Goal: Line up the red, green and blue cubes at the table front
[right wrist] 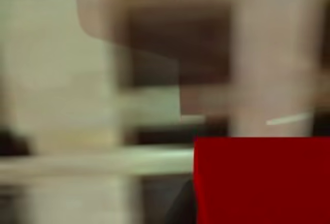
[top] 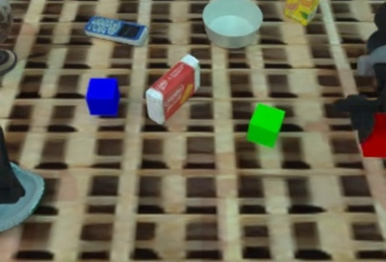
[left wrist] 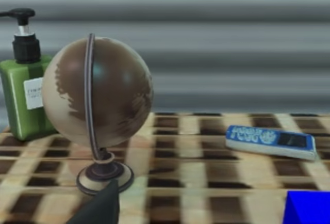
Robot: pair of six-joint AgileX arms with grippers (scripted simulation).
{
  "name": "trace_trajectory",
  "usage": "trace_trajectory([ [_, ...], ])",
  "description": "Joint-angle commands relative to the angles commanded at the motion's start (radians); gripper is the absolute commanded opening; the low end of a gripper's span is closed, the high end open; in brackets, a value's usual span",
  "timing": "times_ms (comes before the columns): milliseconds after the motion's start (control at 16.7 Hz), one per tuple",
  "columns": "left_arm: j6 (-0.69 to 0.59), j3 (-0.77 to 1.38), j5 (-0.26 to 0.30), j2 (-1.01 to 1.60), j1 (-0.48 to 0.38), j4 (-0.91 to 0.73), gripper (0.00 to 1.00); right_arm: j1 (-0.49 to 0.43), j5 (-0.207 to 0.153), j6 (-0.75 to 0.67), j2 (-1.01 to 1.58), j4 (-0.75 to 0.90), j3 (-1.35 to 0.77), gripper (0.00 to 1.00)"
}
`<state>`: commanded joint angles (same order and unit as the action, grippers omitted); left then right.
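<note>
My right pincer (top: 369, 130) is over at the worktop's (top: 181, 171) three o'clock edge, right on top of the red cube (top: 374, 135). I cannot tell whether the fingers have closed on it; the right wrist view shows only a flat red face (right wrist: 263, 180) close up and blurred lattice behind.

For this step I judge the safe course is to confirm a square, centred grip on opposite faces before lifting, then carry the cube toward the six o'clock edge, keeping clear of the green cube (top: 265, 125) just inboard at nine o'clock of the pincer.

All three cubes are plain and matte with sharp edges. The green one sits slightly turned; the blue cube (top: 102, 96) lies at nine o'clock of the red-and-white box (top: 173, 89), well apart from the others. None is at the front yet.

My left arm (top: 9, 180) waits at the worktop's eight o'clock corner; I cannot tell its pincer state.
</note>
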<state>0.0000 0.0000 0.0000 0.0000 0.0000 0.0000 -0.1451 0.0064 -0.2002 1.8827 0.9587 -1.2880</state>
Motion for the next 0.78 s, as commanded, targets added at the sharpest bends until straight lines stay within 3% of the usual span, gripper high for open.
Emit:
trace_trajectory([
  [420, 0.000, 0.000, 0.000, 0.000, 0.000, 0.000, 1.00, -0.011, 0.000, -0.014, -0.007, 0.037, -0.032, 0.00],
  [600, 0.000, 0.000, 0.000, 0.000, 0.000, 0.000, 1.00, -0.111, 0.003, -0.114, 0.063, 0.084, -0.133, 0.00],
  [780, 0.000, 0.000, 0.000, 0.000, 0.000, 0.000, 1.00, -0.292, 0.007, -0.287, 0.167, 0.159, -0.304, 0.00],
])
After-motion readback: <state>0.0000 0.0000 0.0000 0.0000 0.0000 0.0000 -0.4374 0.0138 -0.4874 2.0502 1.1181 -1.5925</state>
